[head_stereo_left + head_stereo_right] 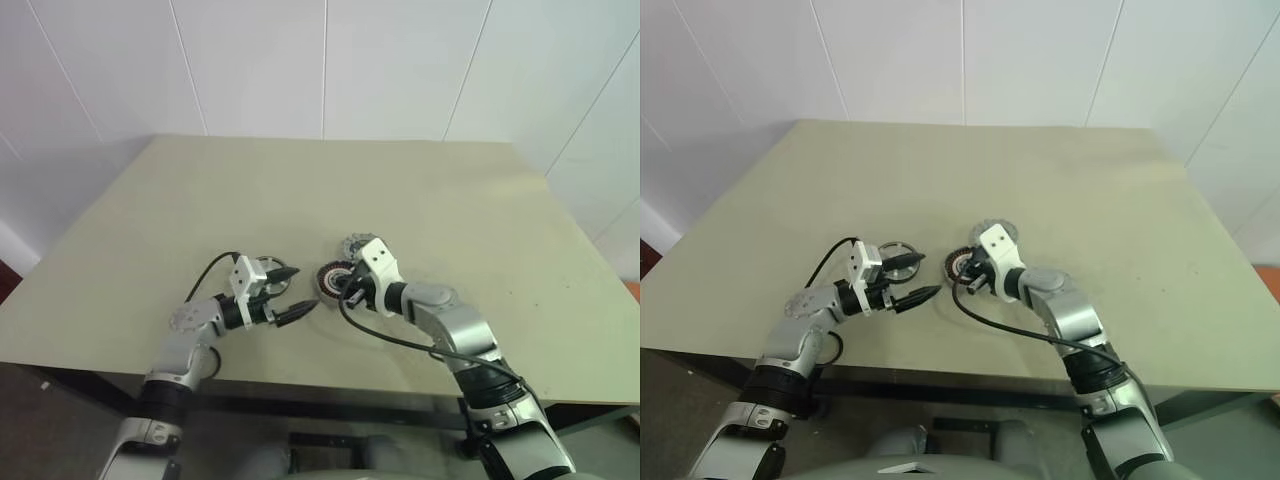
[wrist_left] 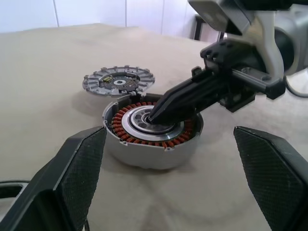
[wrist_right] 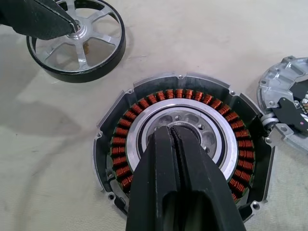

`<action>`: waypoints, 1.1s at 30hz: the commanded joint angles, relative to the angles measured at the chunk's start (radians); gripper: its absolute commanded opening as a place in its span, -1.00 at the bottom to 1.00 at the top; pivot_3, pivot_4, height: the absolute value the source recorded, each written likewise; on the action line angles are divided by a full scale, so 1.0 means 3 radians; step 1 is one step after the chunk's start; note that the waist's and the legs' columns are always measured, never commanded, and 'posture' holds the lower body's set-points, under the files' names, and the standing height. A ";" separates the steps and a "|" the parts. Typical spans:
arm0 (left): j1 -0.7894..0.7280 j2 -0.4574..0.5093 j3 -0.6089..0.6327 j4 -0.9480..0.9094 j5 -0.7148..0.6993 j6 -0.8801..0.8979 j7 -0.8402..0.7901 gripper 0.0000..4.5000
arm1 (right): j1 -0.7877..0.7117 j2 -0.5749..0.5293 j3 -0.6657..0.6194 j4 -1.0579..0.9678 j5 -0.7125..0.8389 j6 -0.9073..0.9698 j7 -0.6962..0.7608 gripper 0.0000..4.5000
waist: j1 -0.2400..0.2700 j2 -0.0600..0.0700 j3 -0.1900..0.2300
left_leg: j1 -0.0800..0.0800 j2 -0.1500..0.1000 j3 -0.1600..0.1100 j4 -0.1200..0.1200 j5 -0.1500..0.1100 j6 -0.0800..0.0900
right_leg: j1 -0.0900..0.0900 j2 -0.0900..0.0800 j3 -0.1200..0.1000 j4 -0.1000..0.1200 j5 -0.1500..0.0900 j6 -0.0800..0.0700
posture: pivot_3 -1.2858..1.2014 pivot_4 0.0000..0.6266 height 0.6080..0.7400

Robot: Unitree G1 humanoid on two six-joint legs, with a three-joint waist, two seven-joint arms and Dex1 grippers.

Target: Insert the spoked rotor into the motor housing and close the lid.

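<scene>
While the housing [image 3: 178, 149] lies flat on the table [image 1: 450, 200] with its open face and copper windings turned up, the right gripper [image 3: 174, 132] rests closed and empty, tips pressed into its white centre. The rotor [image 3: 77, 38] lies just beside it, spokes up, axis vertical; being round, it has no long axis. The left gripper [image 1: 285, 292] stands wide open and level over the rotor, holding nothing, one finger [image 3: 41, 19] crossing the hub. The rotor looks like rigid, light metal with a slick rim, so I would pinch it across the rim or a spoke and keep it level; magnets may snatch it onto the windings. The lid [image 2: 118, 81] lies flat just behind the housing, touching it
</scene>
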 commanded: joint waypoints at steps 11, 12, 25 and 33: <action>0.0092 0.0502 0.1190 -0.0860 -0.1734 0.2162 0.0868 1.00 | -0.0165 -0.0327 -0.0315 0.0006 0.0312 -0.0544 0.0568 -0.98 | -0.0012 0.0002 0.0003 | -0.0004 -0.0003 -0.0001 -0.0003 0.0003 0.0007 | -0.0005 0.0000 -0.0005 -0.0002 0.0010 0.0019 | 0.03 -1.00 1.00; 0.0184 0.0562 0.1260 -0.0889 -0.1831 0.2355 0.0976 1.00 | -0.0184 -0.0388 -0.0336 -0.0007 0.0340 -0.0561 0.0625 -0.98 | -0.0010 0.0002 0.0004 | -0.0004 -0.0002 -0.0001 -0.0004 0.0003 0.0007 | -0.0006 0.0000 -0.0005 -0.0001 0.0010 0.0019 | 0.03 -1.00 1.00; 0.0334 0.0453 0.1632 -0.0793 -0.2691 0.3681 0.2180 1.00 | -0.0307 -0.1064 -0.0366 -0.0430 0.0730 -0.0608 0.1625 -0.98 | 0.0024 -0.0003 0.0006 | -0.0001 -0.0003 -0.0006 -0.0001 -0.0001 -0.0003 | -0.0007 -0.0004 -0.0008 -0.0007 0.0003 0.0006 | 0.03 -1.00 1.00; 0.0104 0.0323 0.1424 -0.0429 -0.2365 0.3597 0.2338 1.00 | -0.0285 -0.1133 -0.0401 -0.0565 0.0768 -0.0575 0.1634 -0.98 | 0.0024 -0.0003 0.0006 | -0.0004 -0.0003 -0.0006 -0.0003 -0.0001 -0.0005 | -0.0005 -0.0004 -0.0008 -0.0006 0.0003 0.0005 | 0.03 -1.00 1.00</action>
